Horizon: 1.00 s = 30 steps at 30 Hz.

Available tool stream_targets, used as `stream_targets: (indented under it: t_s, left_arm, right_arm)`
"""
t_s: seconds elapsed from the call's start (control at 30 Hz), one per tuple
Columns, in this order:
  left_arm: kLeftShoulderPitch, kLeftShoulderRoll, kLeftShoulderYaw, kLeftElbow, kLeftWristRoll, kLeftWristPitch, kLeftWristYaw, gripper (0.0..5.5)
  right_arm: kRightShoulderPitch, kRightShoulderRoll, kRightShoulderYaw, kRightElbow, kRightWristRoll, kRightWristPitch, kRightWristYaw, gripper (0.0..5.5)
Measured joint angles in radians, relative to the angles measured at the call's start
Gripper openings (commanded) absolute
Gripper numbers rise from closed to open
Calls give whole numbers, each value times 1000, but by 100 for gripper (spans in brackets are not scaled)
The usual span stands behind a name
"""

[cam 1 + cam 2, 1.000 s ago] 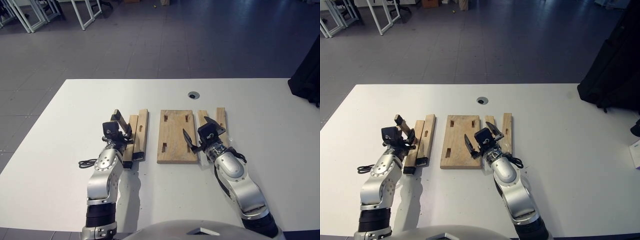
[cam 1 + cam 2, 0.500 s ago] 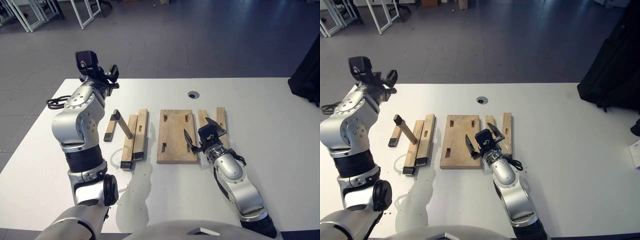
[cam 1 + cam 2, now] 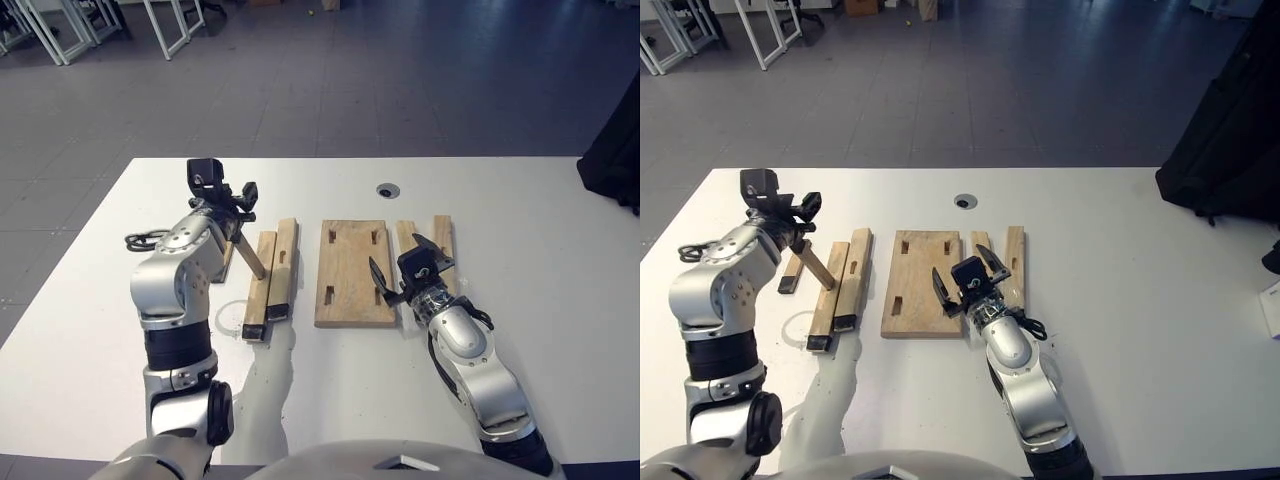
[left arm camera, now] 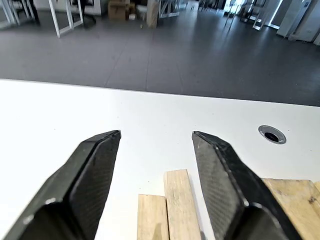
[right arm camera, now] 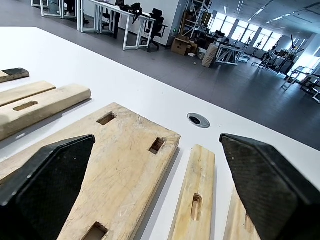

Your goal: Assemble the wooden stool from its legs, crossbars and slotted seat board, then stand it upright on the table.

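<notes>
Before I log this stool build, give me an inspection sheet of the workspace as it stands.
Surface: white table with a grommet hole.
Job's things: seat board flat, slots showing; left slotted legs, two, beside it; right slotted legs, two, opposite; crossbars beyond the left pair, one tilted.
Clutter: small white object at the right edge, unidentifiable.
Grippers: left gripper open, above the left pieces; right gripper open, over the seat board's right edge.
Cables: black cable loop at left arm; second cable loop at right wrist.
Surroundings: grey floor, white frames, black bag-like mass.
</notes>
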Motion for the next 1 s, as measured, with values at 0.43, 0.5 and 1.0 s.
stream_targets:
  t_s: [0.43,0.5,1.0]
  left_arm:
    - [3,-7,10,-515,-114,88,6,400]
    - [308,-22,-41,-607,-73,3,0,438]
    - [1101,23,-208,-257,191,-683,-142,454]
  right_arm:
    - [27,11,-7,-10,-1,10,-6,461]
    - [44,11,-6,-12,-1,11,-14,461]
    - [98,9,-7,-59,-11,33,-33,461]
